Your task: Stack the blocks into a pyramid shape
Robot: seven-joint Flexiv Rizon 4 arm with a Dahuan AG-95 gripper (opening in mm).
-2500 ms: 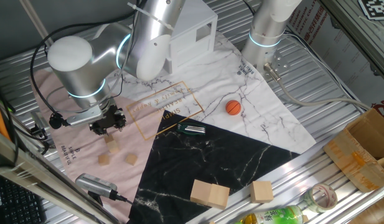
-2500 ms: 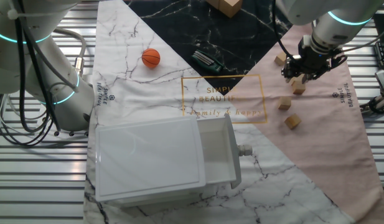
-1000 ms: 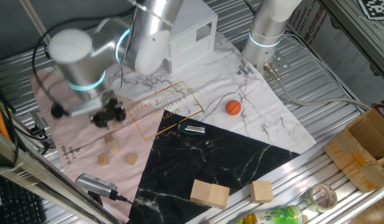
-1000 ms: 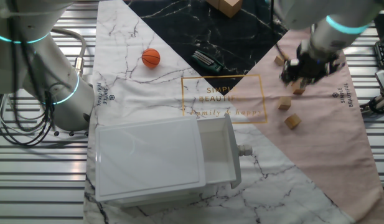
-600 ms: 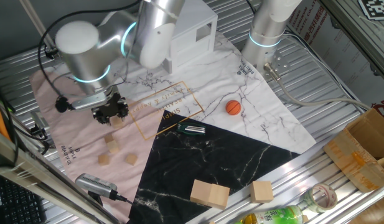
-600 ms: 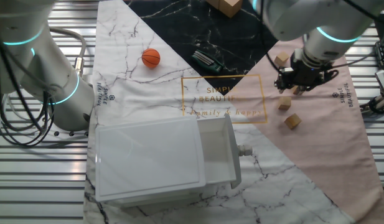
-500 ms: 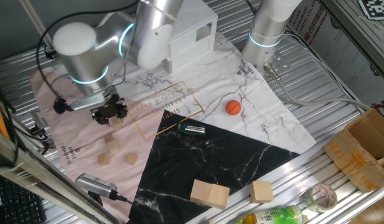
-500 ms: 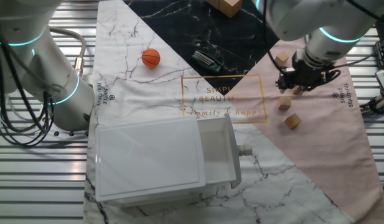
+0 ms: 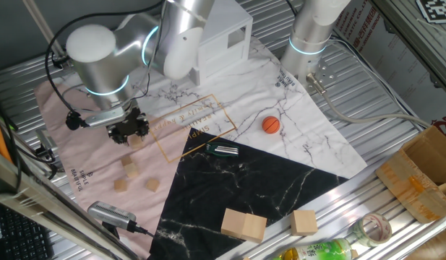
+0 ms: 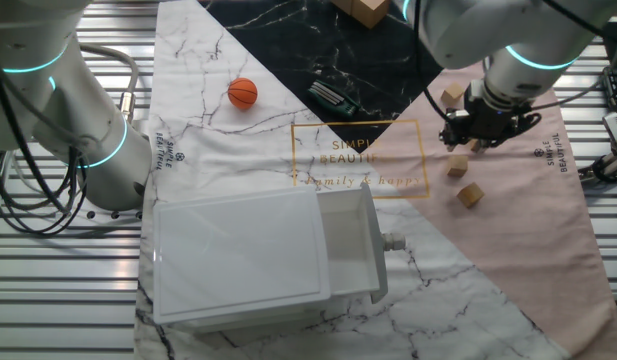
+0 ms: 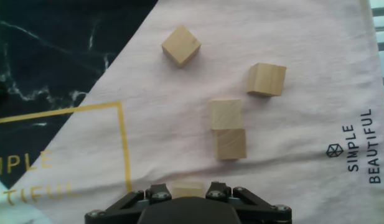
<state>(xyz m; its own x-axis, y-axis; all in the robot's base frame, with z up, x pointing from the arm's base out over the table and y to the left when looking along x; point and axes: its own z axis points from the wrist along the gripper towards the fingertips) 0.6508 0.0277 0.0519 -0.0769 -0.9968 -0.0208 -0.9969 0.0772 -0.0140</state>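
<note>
Hand [image 9: 129, 133] shifted off block cluster, gripping nothing, pink cloth [image 11: 291, 186], metal table [image 9: 396, 130]

Six small cubes [image 11: 181, 45] (three larger blocks [image 9: 243, 224]), one ball [image 9: 271, 124].

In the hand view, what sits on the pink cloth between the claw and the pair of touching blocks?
One small wooden cube: the hand view shows it on the pink cloth between the claw, which grips nothing, and the touching blocks.

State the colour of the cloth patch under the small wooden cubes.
Pale pink cloth, beneath the small light-tan wooden cubes; the hand view shows it best.
</note>
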